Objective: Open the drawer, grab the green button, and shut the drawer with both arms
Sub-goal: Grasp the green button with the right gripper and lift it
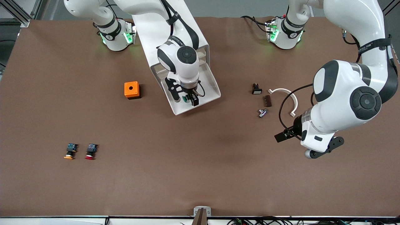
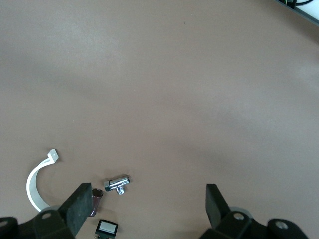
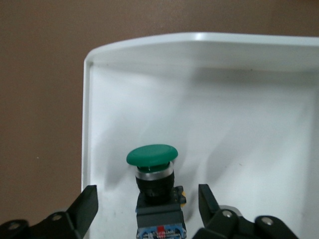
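Right gripper (image 3: 144,209) is straddling the button (image 3: 152,186) near the drawer (image 3: 209,89) front edge, fingers spread, probably no contact; grip rigid black body, cap's slippery.

The flat brown tabletop (image 1: 200,162) looks matt and smooth, like paper or card. The pulled-out white plastic drawer (image 3: 149,89) is smooth with a soft shine, and the button with the round green plastic cap (image 3: 152,155) has a silver metal ring under the cap and a black plastic body. The small silver metal pipe piece (image 2: 118,183) is very shiny, and the curved white plastic strip (image 2: 33,185) looks smooth.
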